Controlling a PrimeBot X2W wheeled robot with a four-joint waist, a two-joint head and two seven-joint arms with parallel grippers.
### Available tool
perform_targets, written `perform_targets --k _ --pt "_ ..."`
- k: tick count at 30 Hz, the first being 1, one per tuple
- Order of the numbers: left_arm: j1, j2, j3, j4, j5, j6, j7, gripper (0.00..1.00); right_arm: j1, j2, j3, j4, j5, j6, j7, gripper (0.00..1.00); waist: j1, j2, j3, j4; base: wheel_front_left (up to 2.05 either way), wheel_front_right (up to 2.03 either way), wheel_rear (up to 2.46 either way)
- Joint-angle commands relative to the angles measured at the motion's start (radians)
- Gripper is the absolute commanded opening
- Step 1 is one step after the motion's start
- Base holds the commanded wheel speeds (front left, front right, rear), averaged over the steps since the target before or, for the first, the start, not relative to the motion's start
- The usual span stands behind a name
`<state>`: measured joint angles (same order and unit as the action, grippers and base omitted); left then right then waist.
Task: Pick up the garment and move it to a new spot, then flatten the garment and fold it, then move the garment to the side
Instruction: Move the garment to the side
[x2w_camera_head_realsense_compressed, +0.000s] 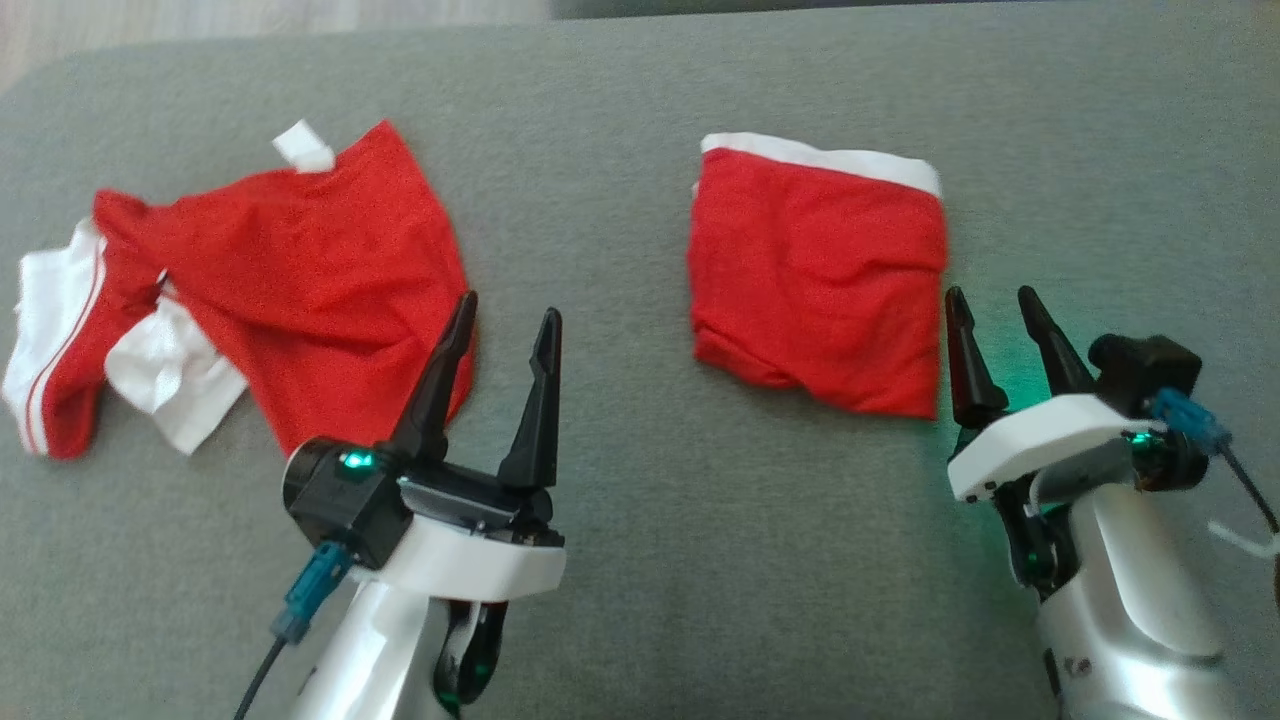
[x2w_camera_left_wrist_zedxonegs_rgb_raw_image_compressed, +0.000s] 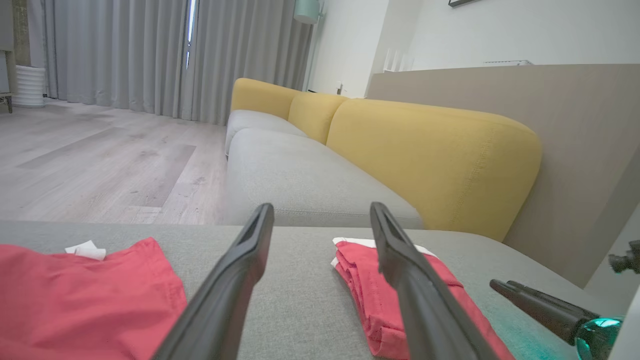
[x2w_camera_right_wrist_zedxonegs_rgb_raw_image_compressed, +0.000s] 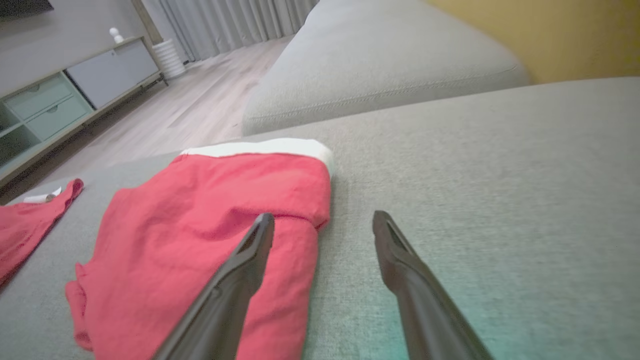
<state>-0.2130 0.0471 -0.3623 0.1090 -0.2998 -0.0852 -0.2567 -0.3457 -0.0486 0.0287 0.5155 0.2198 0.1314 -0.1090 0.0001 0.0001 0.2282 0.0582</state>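
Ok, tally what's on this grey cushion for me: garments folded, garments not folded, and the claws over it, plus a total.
folded red garment: 1
crumpled red and white garment: 1
open claws: 2, the left claw and the right claw
Total: 4

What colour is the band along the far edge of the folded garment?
White band on the red folded garment, clearest in the head view.
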Motion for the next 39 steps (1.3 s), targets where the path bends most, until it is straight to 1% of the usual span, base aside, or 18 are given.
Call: perform_targets --k 1,6,9,11,14,15,16,19,24,28,29,31,34,36,39 --pt "-0.038 0.003 0.02 -0.036 -0.006 0.006 -0.005 1.0 -0.043 -0.002 0.019 -0.013 -0.001 -0.001 0.007 1.0 -0.0001 -0.0001 0.025 0.032 0.0 0.0 0.0" --pt "-0.052 0.003 0.001 -0.038 -0.02 0.014 -0.005 1.0 -0.107 -0.002 -0.006 0.076 -0.008 -0.001 0.044 1.0 -0.0001 -0.0001 0.053 0.078 0.0 0.0 0.0" --pt "-0.058 0.003 -0.006 -0.038 -0.025 0.018 -0.005 1.0 -0.144 -0.002 -0.012 0.129 0.016 -0.001 0.067 1.0 -0.0001 -0.0001 0.065 0.097 0.0 0.0 0.0" --pt "-0.061 0.003 -0.011 -0.037 -0.027 0.02 -0.005 1.0 -0.175 -0.002 0.005 0.184 0.041 -0.001 0.084 1.0 -0.0001 -0.0001 0.073 0.106 0.0 0.0 0.0" --pt "-0.064 0.003 -0.012 -0.037 -0.025 0.022 -0.005 1.0 -0.203 -0.002 0.031 0.24 0.041 -0.001 0.092 0.99 -0.0001 -0.0001 0.08 0.107 0.0 0.0 0.0" --pt "-0.066 0.003 -0.013 -0.036 -0.023 0.022 -0.005 1.0 -0.212 -0.002 0.04 0.257 0.034 -0.001 0.089 0.1 -0.0001 -0.0001 0.081 0.105 0.0 0.0 0.0" --pt "-0.068 0.003 -0.014 -0.036 -0.02 0.022 -0.005 1.0 -0.221 -0.002 0.051 0.271 0.017 -0.001 0.08 0.0 -0.0001 -0.0001 0.082 0.102 0.0 0.0 0.0" --pt "-0.075 0.003 -0.015 -0.036 -0.013 0.022 -0.005 1.0 -0.246 -0.002 0.069 0.305 -0.044 -0.001 0.039 0.0 -0.0001 -0.0001 0.08 0.084 0.0 0.0 0.0" --pt "-0.081 0.003 -0.014 -0.039 -0.003 0.018 -0.005 1.0 -0.281 -0.006 0.073 0.337 -0.144 -0.001 -0.028 0.0 -0.0001 -0.0001 0.063 0.03 0.0 0.0 0.0" --pt "-0.087 0.003 -0.023 -0.041 0.002 0.015 -0.005 1.0 -0.296 -0.031 0.1 0.34 -0.204 -0.001 -0.052 0.0 -0.0001 -0.0001 0.044 -0.025 0.0 0.0 0.0" --pt "-0.087 0.003 -0.023 -0.041 0.002 0.015 -0.005 1.0 -0.296 -0.031 0.1 0.34 -0.204 -0.001 -0.052 0.0 -0.0001 -0.0001 0.044 -0.025 0.0 0.0 0.0" --pt "-0.093 0.003 -0.035 -0.038 0.003 0.015 -0.005 1.0 -0.299 -0.053 0.127 0.337 -0.222 -0.001 -0.053 0.0 -0.0001 -0.0001 0.034 -0.054 0.0 0.0 0.0" --pt "-0.107 0.003 -0.063 -0.031 0.004 0.015 -0.005 1.0 -0.306 -0.102 0.18 0.325 -0.231 -0.001 -0.041 0.0 -0.0001 -0.0001 0.024 -0.097 0.0 0.0 0.0" --pt "-0.12 0.003 -0.086 -0.029 0.003 0.016 -0.005 1.0 -0.312 -0.147 0.221 0.313 -0.227 -0.001 -0.029 0.0 -0.0001 -0.0001 0.022 -0.123 0.0 0.0 0.0" --pt "-0.142 0.003 -0.121 -0.033 -0.003 0.02 -0.005 1.0 -0.317 -0.232 0.29 0.295 -0.209 -0.001 -0.004 0.0 -0.0001 -0.0001 0.028 -0.15 0.0 0.0 0.0"
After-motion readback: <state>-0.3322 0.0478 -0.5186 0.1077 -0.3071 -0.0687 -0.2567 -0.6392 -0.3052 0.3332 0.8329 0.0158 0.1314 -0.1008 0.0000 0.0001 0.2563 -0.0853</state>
